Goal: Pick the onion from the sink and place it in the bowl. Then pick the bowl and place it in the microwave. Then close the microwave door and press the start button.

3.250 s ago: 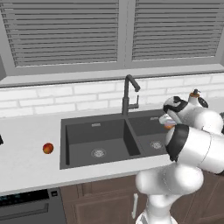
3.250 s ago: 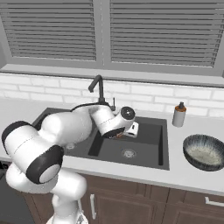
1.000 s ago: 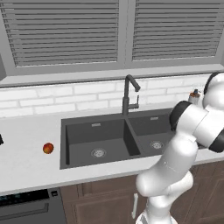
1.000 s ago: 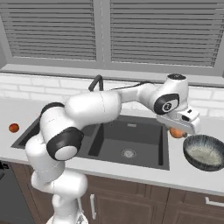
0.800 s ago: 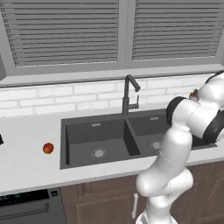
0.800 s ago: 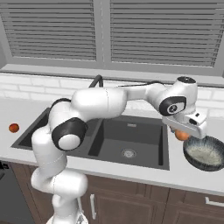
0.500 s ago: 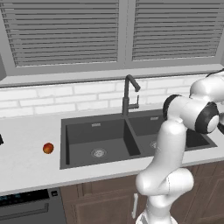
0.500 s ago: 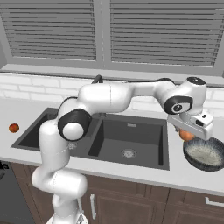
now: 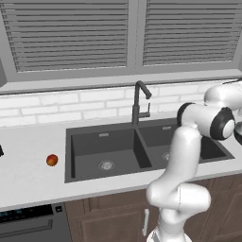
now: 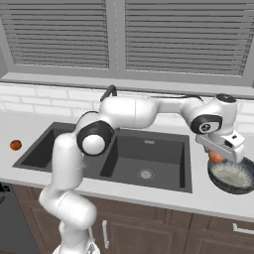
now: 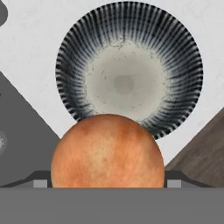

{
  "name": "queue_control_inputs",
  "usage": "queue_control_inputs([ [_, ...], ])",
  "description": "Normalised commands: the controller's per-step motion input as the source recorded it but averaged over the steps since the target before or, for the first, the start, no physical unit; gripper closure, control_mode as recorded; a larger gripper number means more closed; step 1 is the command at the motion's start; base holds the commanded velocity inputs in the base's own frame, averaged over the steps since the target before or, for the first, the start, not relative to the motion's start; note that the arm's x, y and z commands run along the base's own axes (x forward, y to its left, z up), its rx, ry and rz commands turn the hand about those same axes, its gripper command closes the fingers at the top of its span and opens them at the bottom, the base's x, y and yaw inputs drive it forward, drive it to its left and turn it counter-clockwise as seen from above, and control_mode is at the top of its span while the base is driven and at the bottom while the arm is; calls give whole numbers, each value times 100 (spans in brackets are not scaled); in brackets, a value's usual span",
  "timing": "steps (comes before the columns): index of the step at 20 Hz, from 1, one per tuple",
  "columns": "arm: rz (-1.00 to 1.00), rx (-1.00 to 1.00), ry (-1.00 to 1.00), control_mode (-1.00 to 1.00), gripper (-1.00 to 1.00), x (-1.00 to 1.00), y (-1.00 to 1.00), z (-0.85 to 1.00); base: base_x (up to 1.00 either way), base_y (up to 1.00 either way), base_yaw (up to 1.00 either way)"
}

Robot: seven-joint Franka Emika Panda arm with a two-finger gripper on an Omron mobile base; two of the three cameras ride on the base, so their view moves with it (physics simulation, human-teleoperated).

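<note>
The onion (image 11: 107,151), a smooth orange ball, sits between my gripper's (image 11: 106,181) two fingertips, and the gripper is shut on it. From the right base view the onion (image 10: 215,156) hangs in the gripper (image 10: 218,155) just above the left rim of the bowl (image 10: 243,187). The bowl (image 11: 175,48) is dark and striped with a pale inside, and stands on the white counter right of the sink (image 10: 144,163). In the hand view it lies just beyond the onion. The dark double sink (image 9: 108,151) has nothing in its basins.
A redder round fruit (image 9: 52,160) lies on the counter left of the sink (image 10: 15,145). The tall dark faucet (image 9: 138,101) stands behind the basins. Brown cabinet fronts run below the counter, with a dark appliance (image 9: 28,222) at the lower left.
The arm has swung further right with the onion, from over the counter beside the sink to just above the bowl's left rim. The grip has not changed.
</note>
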Motion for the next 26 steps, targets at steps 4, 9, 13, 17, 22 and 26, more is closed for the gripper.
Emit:
queue_control_inputs([
  [4,-2,0,0,-100,100,7,-24,-32,0,0,0],
  [9,0,0,0,-100,100,17,-27,-42,0,0,0],
  [13,0,0,0,-100,100,24,-18,-34,0,0,0],
  [17,0,0,0,-100,100,17,-20,-23,0,0,0],
  [22,0,0,0,-100,100,18,-15,-22,0,0,0],
  [26,0,0,0,-100,100,14,-12,-23,0,0,0],
])
